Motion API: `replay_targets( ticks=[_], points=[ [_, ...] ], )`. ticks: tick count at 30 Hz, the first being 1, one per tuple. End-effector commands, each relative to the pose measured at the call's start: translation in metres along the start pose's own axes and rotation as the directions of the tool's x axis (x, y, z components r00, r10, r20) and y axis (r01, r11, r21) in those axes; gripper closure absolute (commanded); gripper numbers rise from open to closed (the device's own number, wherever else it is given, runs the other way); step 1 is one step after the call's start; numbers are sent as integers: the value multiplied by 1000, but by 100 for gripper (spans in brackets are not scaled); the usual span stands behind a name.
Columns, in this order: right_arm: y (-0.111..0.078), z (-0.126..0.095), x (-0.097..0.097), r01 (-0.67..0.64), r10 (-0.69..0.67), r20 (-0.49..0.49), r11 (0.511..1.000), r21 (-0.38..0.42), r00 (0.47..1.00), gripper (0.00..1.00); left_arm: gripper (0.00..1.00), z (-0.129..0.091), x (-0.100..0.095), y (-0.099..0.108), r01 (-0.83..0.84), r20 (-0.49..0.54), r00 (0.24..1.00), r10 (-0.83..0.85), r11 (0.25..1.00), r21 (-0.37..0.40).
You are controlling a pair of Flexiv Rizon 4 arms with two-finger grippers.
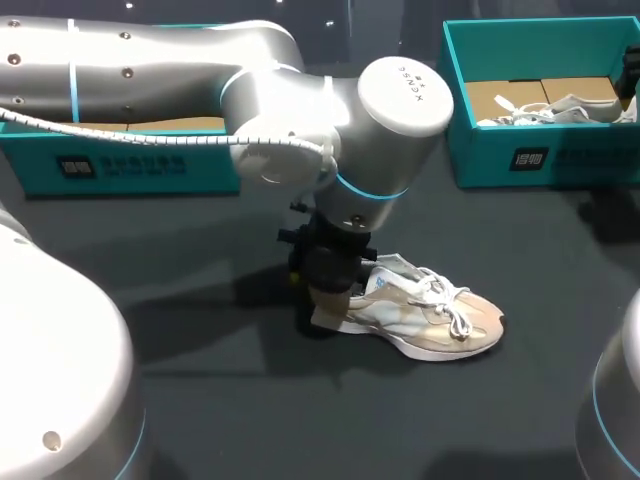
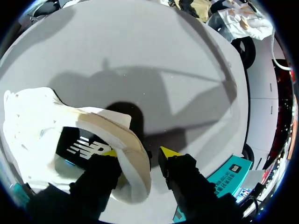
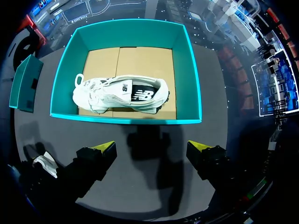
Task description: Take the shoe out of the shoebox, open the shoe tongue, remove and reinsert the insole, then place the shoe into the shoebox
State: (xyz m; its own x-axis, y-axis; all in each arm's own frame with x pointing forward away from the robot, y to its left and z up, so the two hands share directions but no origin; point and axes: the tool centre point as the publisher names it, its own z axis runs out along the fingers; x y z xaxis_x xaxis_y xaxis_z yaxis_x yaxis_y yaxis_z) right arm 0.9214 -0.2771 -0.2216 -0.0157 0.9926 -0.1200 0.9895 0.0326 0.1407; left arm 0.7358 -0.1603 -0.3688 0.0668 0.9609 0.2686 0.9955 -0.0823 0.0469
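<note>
The shoe (image 1: 430,315) lies on its sole on the dark counter (image 1: 250,400), out of the shoebox (image 1: 540,150), with its toe towards my right side. It is beige and white, with white laces. The left gripper (image 2: 140,153) stands over the heel. One finger (image 2: 108,154) is inside the shoe opening, against the inner side of the heel wall. The other finger is behind the heel, and a thin dark gap shows between it and the shoe, so this gripper is released, not grasping. A dark insole (image 2: 79,144) shows inside the shoe.

The shoebox is teal and sits well apart from the shoe. A second shoe (image 3: 121,95) lies on its sole in it. The right gripper (image 3: 152,148) hangs above the counter in front of this shoebox, spread wide and holding nothing. Another teal box (image 1: 120,160) is behind the left arm.
</note>
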Motion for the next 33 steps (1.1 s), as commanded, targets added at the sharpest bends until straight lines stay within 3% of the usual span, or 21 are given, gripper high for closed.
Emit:
replay_targets(
  ticks=[1, 6, 9, 14, 19, 21, 23, 33],
  points=[
    [-1, 0, 0, 0, 0, 1, 1000, -2, 1000, 0, 34, -8, 11, 1, -1, 36, 999, 1, 1000, -2],
    [-1, 0, 0, 0, 0, 1, 1000, -2, 1000, 0, 14, -25, 18, 0, 13, 97, 995, -12, 1000, -16],
    [-1, 0, 0, 0, 0, 1, 1000, -2, 1000, 0, 0, -47, 27, -3, 36, 159, 987, -34, 999, -8],
    [-1, 0, 0, 0, 0, 1, 1000, -2, 1000, 0, 0, -86, 48, -11, 113, 272, 955, -121, 993, 44],
    [-1, 0, 0, 0, 0, 1, 1000, -2, 1000, 0, 0, -108, 74, -17, 179, 386, 891, -240, 966, 187],
    [-1, 0, 0, 0, 0, 1, 1000, -2, 1000, 0, 0, -114, 89, -20, 167, 442, 852, -281, 945, 280],
    [-1, 0, 0, 0, 0, 1, 1000, -2, 1000, 0, 0, -115, 99, -22, 130, 451, 853, -263, 944, 304],
    [-1, 0, 0, 0, 0, 1, 1000, -2, 1000, 0, 0, -115, 99, -22, 130, 451, 853, -263, 944, 304]
  ],
)
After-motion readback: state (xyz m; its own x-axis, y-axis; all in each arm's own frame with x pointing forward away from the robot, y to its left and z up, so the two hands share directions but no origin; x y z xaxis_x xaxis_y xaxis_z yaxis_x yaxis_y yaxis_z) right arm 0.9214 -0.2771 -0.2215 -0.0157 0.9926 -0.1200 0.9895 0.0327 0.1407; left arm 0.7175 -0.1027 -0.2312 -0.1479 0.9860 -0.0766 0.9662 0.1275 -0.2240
